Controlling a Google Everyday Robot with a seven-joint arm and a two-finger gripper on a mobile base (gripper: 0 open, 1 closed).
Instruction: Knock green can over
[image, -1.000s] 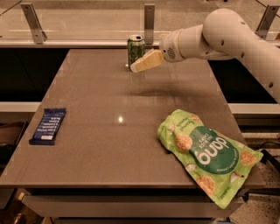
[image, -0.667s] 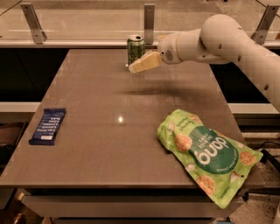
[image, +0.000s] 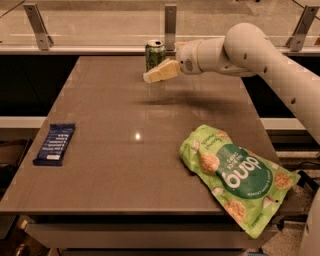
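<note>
- Three things sit on the table (image: 100, 100). Furthest over at 9 o'clock is a blue snack bar (image: 54, 145), well clear of the action.
- The green can (image: 155, 54) stands upright at 12 o'clock by the far edge, not knocked over yet.
- The gripper (image: 161, 71) hovers at the can's 5 o'clock, right up against it. Open or closed, can't tell.
- Looks like the final approach. The next move probably needs a sideways shove toward 10 o'clock.
- The dang bag (image: 235, 177) lies at 4 o'clock, blocking nothing.
</note>
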